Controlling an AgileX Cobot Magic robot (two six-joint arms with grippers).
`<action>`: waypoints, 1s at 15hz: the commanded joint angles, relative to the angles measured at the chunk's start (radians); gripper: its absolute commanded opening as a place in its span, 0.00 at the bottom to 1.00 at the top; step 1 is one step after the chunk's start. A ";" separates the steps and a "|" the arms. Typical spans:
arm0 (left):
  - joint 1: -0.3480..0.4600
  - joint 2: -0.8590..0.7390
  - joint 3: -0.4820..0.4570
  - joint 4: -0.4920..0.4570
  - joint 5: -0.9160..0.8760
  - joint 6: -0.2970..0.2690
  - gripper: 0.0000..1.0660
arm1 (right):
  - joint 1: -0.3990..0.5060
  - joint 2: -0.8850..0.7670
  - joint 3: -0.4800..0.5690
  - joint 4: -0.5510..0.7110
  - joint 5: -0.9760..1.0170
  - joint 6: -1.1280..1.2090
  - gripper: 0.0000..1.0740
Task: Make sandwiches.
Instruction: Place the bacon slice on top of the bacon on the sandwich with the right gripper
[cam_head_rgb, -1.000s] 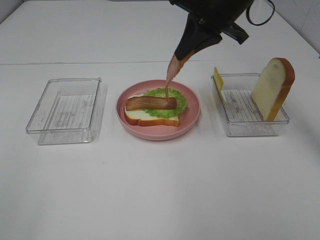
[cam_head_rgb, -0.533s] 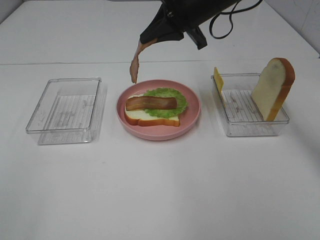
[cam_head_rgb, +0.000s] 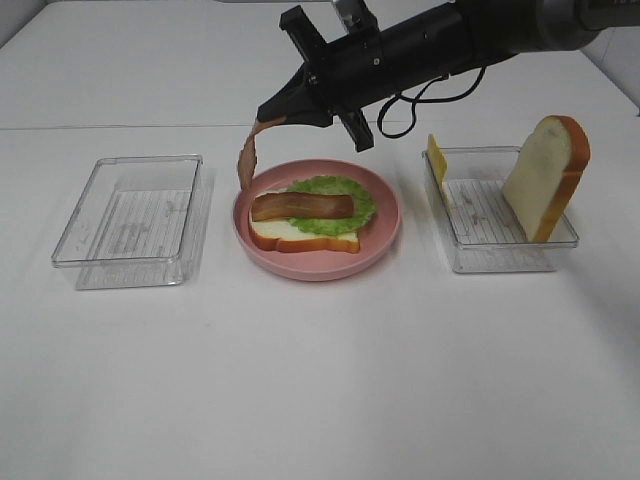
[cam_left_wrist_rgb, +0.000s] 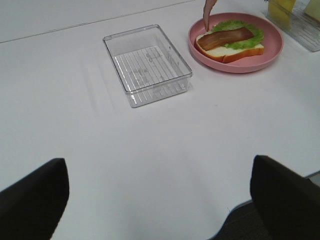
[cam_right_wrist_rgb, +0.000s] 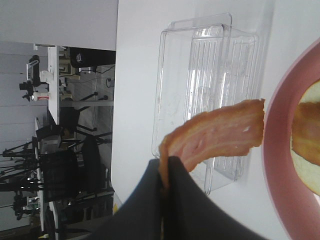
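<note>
Exterior high: half-built sandwich (cam_head_rgb: 310, 222) at frame centre on plate (cam_head_rgb: 385, 238), long axis left to right. White bread (cam_head_rgb: 300, 241) with orange-brown crust, ruffled green lettuce (cam_head_rgb: 352, 196), one reddish-brown bacon strip (cam_head_rgb: 302, 207) laid lengthwise. Up and left of it, right gripper (cam_head_rgb: 268, 119) clamped tight on second strip (cam_head_rgb: 246, 160); hangs limp, long axis near vertical, free end pointing down by plate's upper-left rim. Left wrist: left gripper (cam_left_wrist_rgb: 157, 167) spread wide, gripping nothing.
</note>
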 joint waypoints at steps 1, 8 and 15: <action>-0.008 -0.019 0.002 -0.005 -0.010 0.000 0.86 | 0.002 0.031 -0.003 0.020 -0.017 -0.019 0.00; -0.008 -0.019 0.002 -0.005 -0.010 0.000 0.86 | 0.000 0.019 -0.005 -0.473 -0.057 0.277 0.05; -0.008 -0.019 0.002 -0.005 -0.010 0.000 0.86 | 0.000 0.010 -0.005 -0.543 -0.039 0.282 0.60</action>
